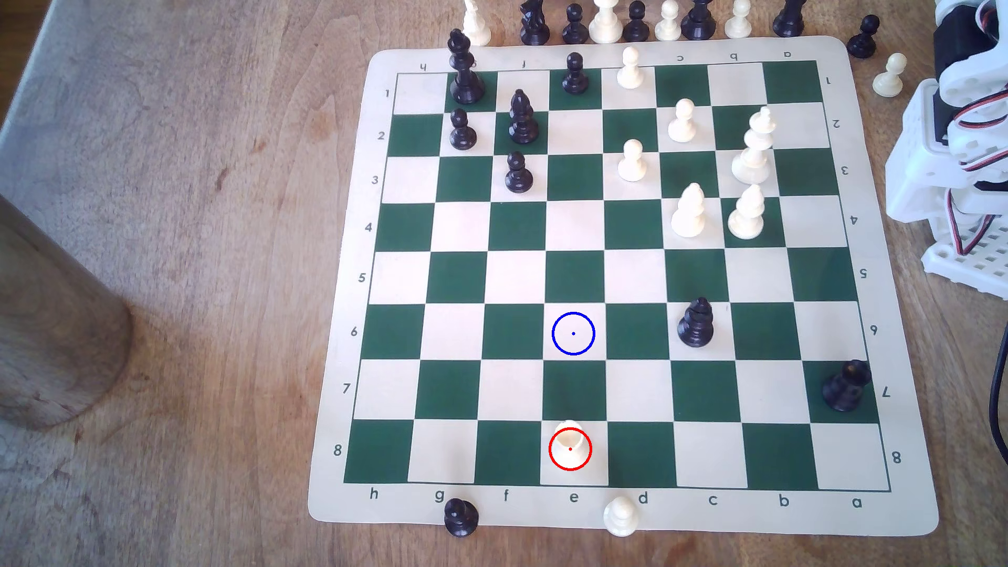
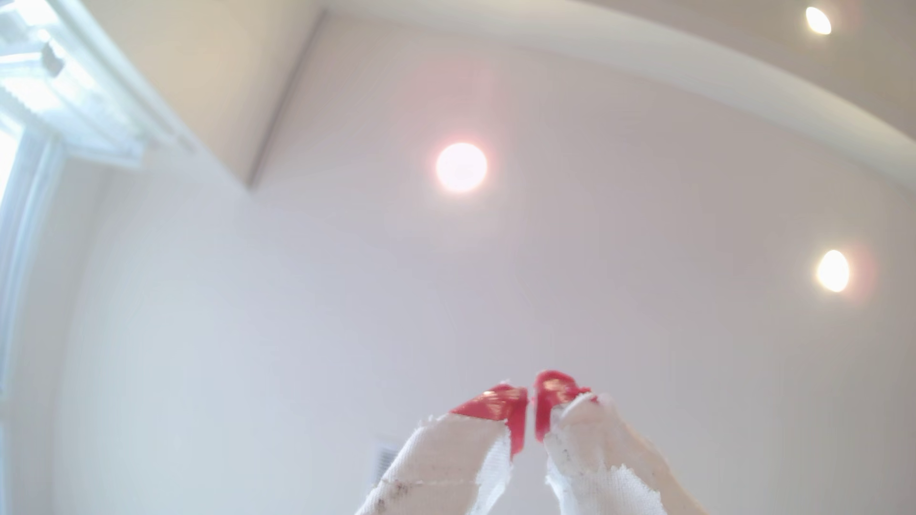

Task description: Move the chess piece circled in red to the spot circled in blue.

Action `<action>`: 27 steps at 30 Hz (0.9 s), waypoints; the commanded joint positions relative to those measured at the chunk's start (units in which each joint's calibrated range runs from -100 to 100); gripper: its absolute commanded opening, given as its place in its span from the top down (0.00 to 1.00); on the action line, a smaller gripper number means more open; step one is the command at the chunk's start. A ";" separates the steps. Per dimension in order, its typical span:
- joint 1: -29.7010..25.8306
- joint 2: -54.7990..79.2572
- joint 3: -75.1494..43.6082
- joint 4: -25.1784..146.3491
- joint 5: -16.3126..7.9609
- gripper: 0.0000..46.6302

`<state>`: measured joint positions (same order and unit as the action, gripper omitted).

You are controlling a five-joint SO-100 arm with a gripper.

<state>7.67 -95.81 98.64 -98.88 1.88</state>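
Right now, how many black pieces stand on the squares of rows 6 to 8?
2: the c6 black piece and the a7 black piece; none seems hidden.

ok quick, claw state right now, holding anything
claw: closed, red-taped tips almost touching, nothing between them; it points up at the ceiling. the chess piece sits untouched on its red-ringed square.

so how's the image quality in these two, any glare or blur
Exterior view: even daylight, sharp enough to read the board letters; the chess piece washes into its cream square, and a soft brown shape at the exterior view's left is out of focus. Wrist view: pointed at the ceiling, hazy, three lamps flaring with pink halos, lines bowed; the red-tipped tool is slightly soft.
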 commanded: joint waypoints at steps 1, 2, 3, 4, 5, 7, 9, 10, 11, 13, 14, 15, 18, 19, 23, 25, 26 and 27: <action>0.43 -0.03 1.26 -0.79 0.20 0.99; 0.35 -0.03 1.26 -0.79 0.20 0.99; -2.08 -0.03 1.26 -0.13 0.20 0.99; -3.17 -0.03 1.26 1.18 0.20 0.99; -3.95 -0.03 1.26 3.06 0.20 1.00; -4.89 -0.03 1.26 7.07 0.20 1.00; -5.44 -0.03 -0.55 12.56 0.20 1.00; -6.46 -0.03 -1.82 15.51 0.20 1.00; -7.55 -0.03 -3.36 20.26 0.20 1.00; -9.59 -0.03 -5.90 32.63 -0.05 1.00; -10.06 0.06 -6.80 37.05 -0.10 1.00; -10.29 0.06 -7.44 40.82 -0.15 1.00; -11.07 0.06 -9.52 60.88 -0.20 1.00; -11.07 0.06 -10.70 68.75 -0.20 1.00; -10.84 0.14 -13.24 87.99 -0.24 1.00; -11.38 0.14 -14.96 92.91 -0.59 1.00; -11.38 0.14 -15.87 94.30 -0.59 1.00; -11.38 0.14 -17.14 97.00 -0.59 1.00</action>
<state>-3.17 -95.48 89.43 -10.20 1.68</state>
